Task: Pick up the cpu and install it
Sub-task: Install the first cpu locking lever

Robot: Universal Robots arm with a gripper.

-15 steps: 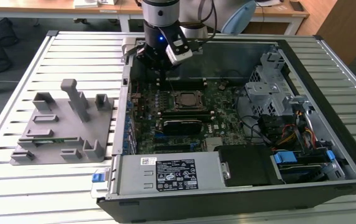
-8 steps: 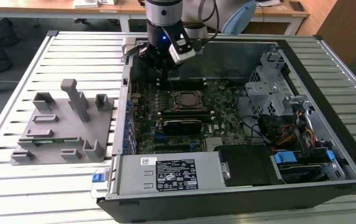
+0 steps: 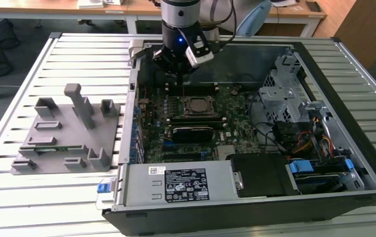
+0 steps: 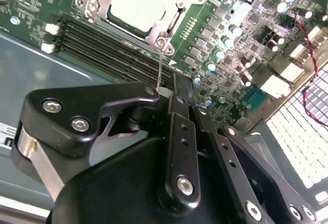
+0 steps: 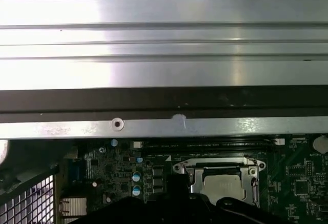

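Room is tight here: the gripper (image 3: 176,66) hangs inside the open computer case (image 3: 346,163), over the far part of the motherboard (image 3: 241,111), with the case's far wall just behind it. Toward the exterior view's right stands the grey drive cage (image 3: 283,94) with a tangle of cables (image 3: 306,143); toward the near edge the power supply (image 3: 181,183) closes things off. Between them the board lies open from above.

Out on the slatted table (image 3: 17,197), at the exterior view's left and well apart from the arm, sits the grey holder block (image 3: 69,133).

And there's the cpu (image 3: 196,105), lying in the socket frame (image 3: 197,114) at mid-board, silvery top up, just nearer the camera than the gripper. The exterior view gives the whole layout. The second wrist view goes in close: the cpu (image 4: 139,1) sits flat within the metal frame (image 4: 169,26), memory slots (image 4: 102,42) running beside it, and a thin lever wire (image 4: 160,65) rises from the frame's corner toward the black gripper linkage (image 4: 179,147). The first wrist view looks along the case rim (image 5: 154,126) and catches the cpu (image 5: 221,184) in its frame from the other side.

The fingers themselves are closed. Nothing is seen held; the chip is apart from the gripper.
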